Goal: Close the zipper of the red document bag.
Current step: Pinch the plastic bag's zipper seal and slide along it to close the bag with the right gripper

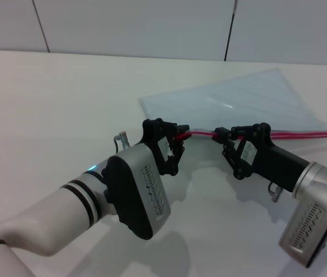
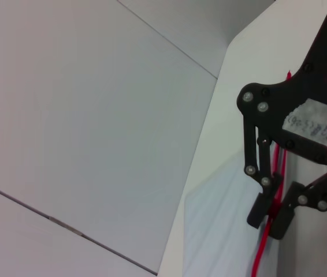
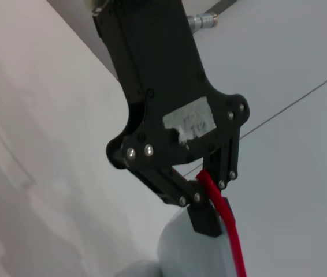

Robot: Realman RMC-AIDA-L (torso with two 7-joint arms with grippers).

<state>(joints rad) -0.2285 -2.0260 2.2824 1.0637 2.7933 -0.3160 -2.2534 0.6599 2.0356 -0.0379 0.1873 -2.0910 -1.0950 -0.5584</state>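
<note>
Plastic like this looks thin, light and floppy, so the red document bag will likely bend and slide if it is pulled hard; my guess is it is best held only by the firmer red edge. The bag, its near edge held up off the white surface, lies just past the tips of both claws. The zipper is a thin red strip along the bag's long edge, the edge nearest the claws. Its long line runs from the left claw across to the right claw and on past it, far out to the right claw's outer side. The left claw is closed on the zipper's end, at the bag's corner. In the right wrist view the right claw is pinched on the red strip too, with a finger on each side. The two claws are near each other, tips facing, with a short bit of red between them. One claw can hold the end in place while the other slides along the red line. A slow, straight pull along that line seems safest, or the soft bag may bunch up.
</note>
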